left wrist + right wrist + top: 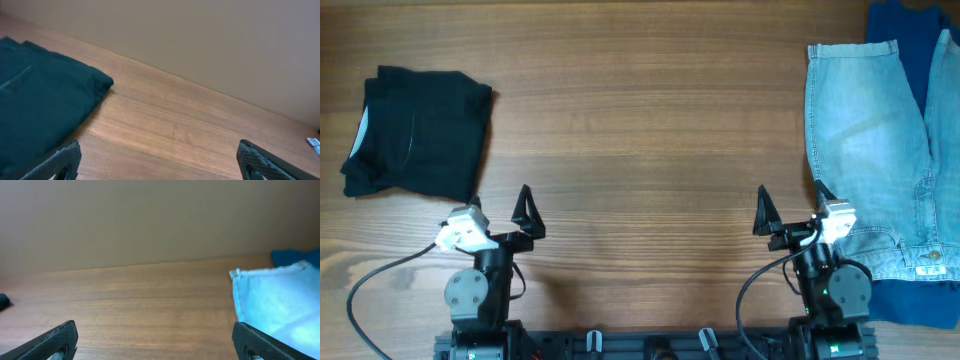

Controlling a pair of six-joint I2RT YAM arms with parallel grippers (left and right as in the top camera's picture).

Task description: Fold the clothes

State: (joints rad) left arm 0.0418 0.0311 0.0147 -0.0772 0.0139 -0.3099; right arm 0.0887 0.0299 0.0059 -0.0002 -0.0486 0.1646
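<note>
Pale light-blue denim shorts (875, 150) lie flat at the table's right, waistband toward the front; their hem also shows in the right wrist view (270, 300). A deep-blue garment (920, 295) lies under them, showing at the front right and at the far right corner (297, 257). A folded black garment (420, 132) lies at the left and fills the left of the left wrist view (40, 110). My left gripper (503, 205) is open and empty, just front-right of the black garment. My right gripper (790, 210) is open and empty at the shorts' left edge.
Bare wooden tabletop (640, 130) spans the space between the two piles. A plain wall (200, 35) rises behind the table's far edge. Cables loop from both grippers back toward the front edge.
</note>
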